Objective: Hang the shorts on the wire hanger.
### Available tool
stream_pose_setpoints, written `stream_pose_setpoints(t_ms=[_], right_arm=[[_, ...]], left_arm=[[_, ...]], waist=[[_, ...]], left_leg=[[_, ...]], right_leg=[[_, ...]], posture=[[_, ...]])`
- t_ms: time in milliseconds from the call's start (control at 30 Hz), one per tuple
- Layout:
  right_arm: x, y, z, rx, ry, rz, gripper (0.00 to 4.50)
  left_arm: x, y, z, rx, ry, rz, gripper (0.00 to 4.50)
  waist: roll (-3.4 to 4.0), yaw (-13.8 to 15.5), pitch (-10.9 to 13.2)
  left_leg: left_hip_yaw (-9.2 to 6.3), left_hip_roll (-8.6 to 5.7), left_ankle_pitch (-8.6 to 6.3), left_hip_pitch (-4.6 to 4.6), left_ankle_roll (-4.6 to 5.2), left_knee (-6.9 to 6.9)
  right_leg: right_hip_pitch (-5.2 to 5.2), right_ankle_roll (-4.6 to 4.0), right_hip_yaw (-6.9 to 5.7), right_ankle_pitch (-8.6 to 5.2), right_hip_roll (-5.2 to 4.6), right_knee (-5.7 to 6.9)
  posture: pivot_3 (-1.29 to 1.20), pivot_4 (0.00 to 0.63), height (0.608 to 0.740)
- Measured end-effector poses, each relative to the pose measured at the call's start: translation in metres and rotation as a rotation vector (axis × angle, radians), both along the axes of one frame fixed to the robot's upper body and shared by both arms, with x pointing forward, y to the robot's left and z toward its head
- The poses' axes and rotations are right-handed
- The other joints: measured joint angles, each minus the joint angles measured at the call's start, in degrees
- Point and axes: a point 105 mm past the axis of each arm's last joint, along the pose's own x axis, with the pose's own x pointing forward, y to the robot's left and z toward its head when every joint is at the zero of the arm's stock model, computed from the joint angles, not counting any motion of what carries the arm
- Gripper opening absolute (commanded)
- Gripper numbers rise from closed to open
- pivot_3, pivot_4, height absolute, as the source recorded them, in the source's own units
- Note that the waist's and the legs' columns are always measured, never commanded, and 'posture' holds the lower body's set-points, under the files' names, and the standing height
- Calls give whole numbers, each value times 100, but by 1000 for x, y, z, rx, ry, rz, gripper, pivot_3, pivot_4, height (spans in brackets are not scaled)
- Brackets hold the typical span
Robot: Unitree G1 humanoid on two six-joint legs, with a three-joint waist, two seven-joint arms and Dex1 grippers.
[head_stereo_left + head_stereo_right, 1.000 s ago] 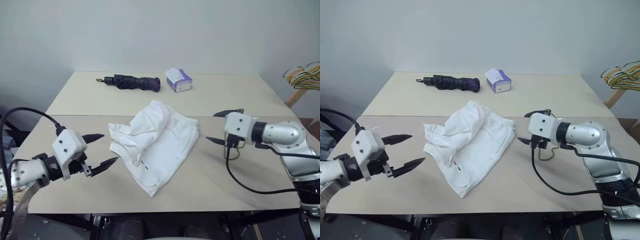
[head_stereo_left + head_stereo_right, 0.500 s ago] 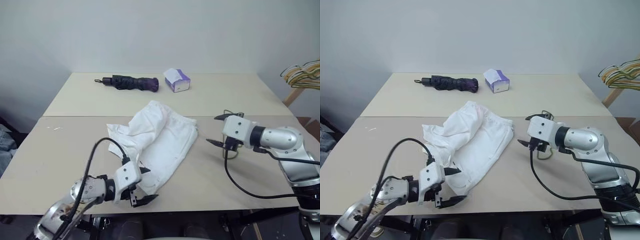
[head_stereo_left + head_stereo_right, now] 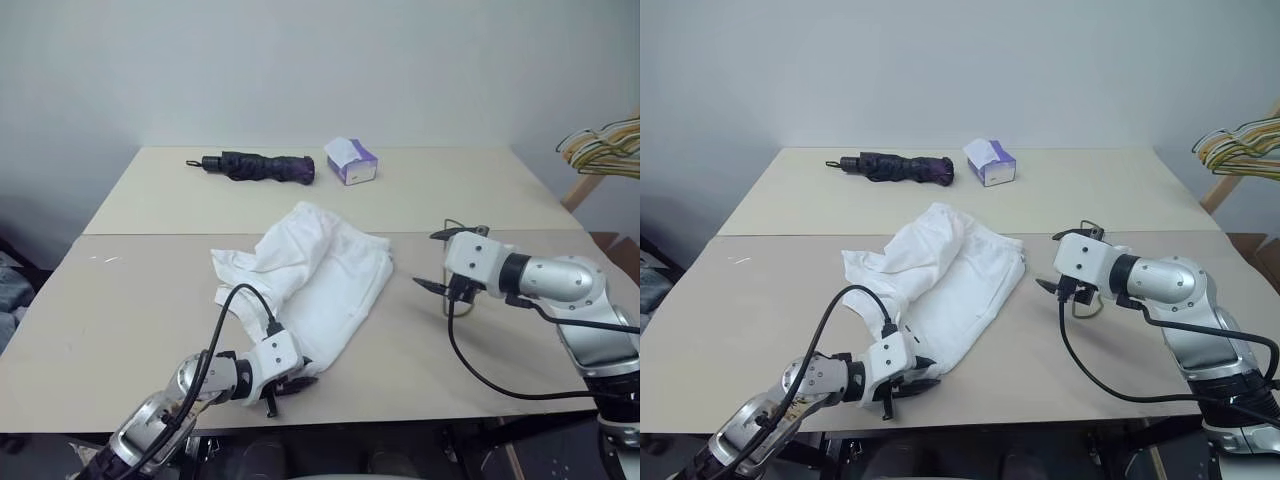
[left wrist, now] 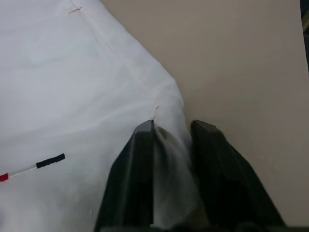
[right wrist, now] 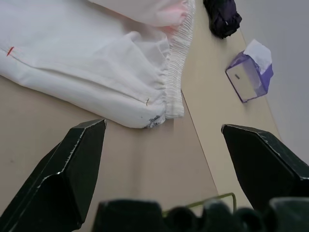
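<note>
left fingers (image 4: 140, 169) pinch the shorts (image 3: 320, 275) at a corner.

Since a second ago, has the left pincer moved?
Yes. The left pincer has come in from the table's left side to the near hem of the shorts.

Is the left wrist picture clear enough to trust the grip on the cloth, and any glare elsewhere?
Left wrist view: even soft light, no glare; the left claw is slightly soft up close but plainly pinches a fold of the shorts. Right wrist view: the shorts' seams are sharp; the right claw's near fingers look soft. Eye views: flat light, faint shadows on the table.
</note>
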Motion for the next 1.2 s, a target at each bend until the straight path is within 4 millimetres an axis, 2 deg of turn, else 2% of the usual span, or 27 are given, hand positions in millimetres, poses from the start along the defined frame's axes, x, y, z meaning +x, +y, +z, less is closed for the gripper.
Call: stream_pose_setpoints(t_ms=[67,200,333,433,600,733,933,1067,1200], right_arm=[[0,0,0,-4,-3,-2,4500],[1,-1,-2,-29,-12,1,4500],[3,2,-17,-65,-2,17,4500],[4,9,-28,-77,27,66,4500],[10,26,-45,-126,5,173,4500],[19,48,-61,-217,-76,288,4500],[25,72,-82,-326,-173,440,4500],[29,85,-85,-341,-227,499,4500],[33,93,-89,-335,-234,527,3551]], left_arm=[[2,4,1,14,-15,6,12],[3,18,4,53,-27,-7,12],[7,39,9,104,-51,23,12],[9,56,27,57,-74,39,12],[19,101,66,75,-175,83,12],[16,129,82,118,-183,87,12],[19,142,98,139,-234,97,12],[22,148,103,149,-255,127,12],[22,150,102,152,-255,135,0]], waist=[[0,-13,-2],[1,-52,-2],[1,-54,-2],[0,-62,-2],[2,-121,-1],[1,-171,-1],[1,-151,0],[0,-154,-1],[-1,-182,-2]], left_leg=[[-4,1,0,0,0,0],[-7,2,0,0,0,-1],[-5,2,0,-1,0,-1],[-4,4,0,-6,0,-2],[6,4,0,0,0,-2],[14,5,0,-4,-2,-4],[15,4,7,-7,-13,-6],[15,6,9,-2,-17,-7],[17,6,10,0,-19,-9]], right_leg=[[-1,0,0,0,1,1],[-4,0,3,0,2,1],[-6,0,3,0,0,2],[-12,0,2,0,1,1],[-5,-2,-3,-2,0,2],[-12,-1,-3,-2,1,2],[-14,-2,-6,-2,0,7],[-12,-4,-6,-3,2,13],[-12,-4,-4,-3,2,14]], posture=[[130,0,740],[139,0,740],[137,0,740],[146,0,740],[148,0,740],[165,0,740],[178,0,740],[184,0,740],[194,0,740]])
